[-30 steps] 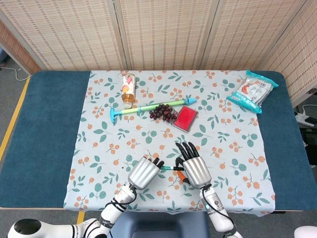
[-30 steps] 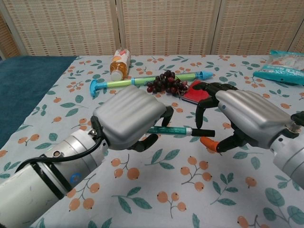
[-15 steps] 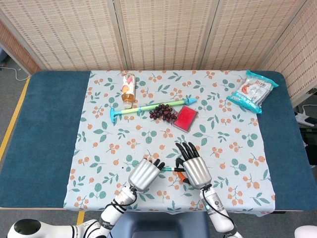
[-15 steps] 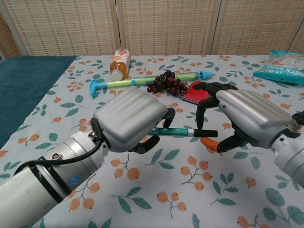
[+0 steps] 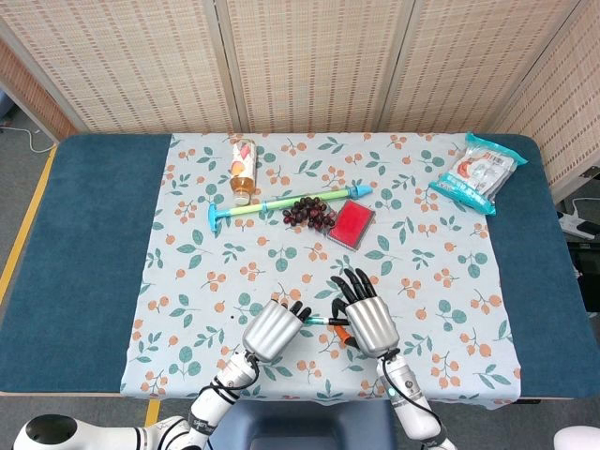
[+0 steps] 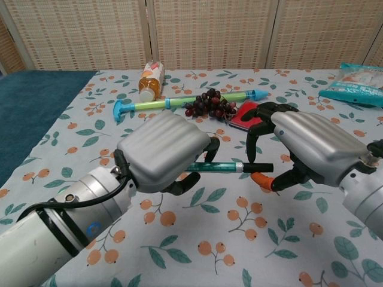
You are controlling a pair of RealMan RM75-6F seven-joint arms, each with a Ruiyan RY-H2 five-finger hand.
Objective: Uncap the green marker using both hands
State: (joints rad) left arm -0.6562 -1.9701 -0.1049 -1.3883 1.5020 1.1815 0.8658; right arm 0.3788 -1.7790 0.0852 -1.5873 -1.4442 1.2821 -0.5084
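Two ribbed silver hands, left hand grasping slim green plastic marker, black-capped tip beneath right hand with fingers arched, unclear if touching, chest and head views reveal orange thumb tip.

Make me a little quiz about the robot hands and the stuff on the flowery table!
1. True or false: the left hand holds the green marker with a black cap.
2. What lies nearest the bunch of dark purple grapes? A) flat red rectangular pad B) teal-edged snack bag C) orange drink bottle
3. Fill in: the marker's cap is ___ the marker.

Key: 1 true; 2 A; 3 on. The right hand sits by the cap end with its fingers spread.
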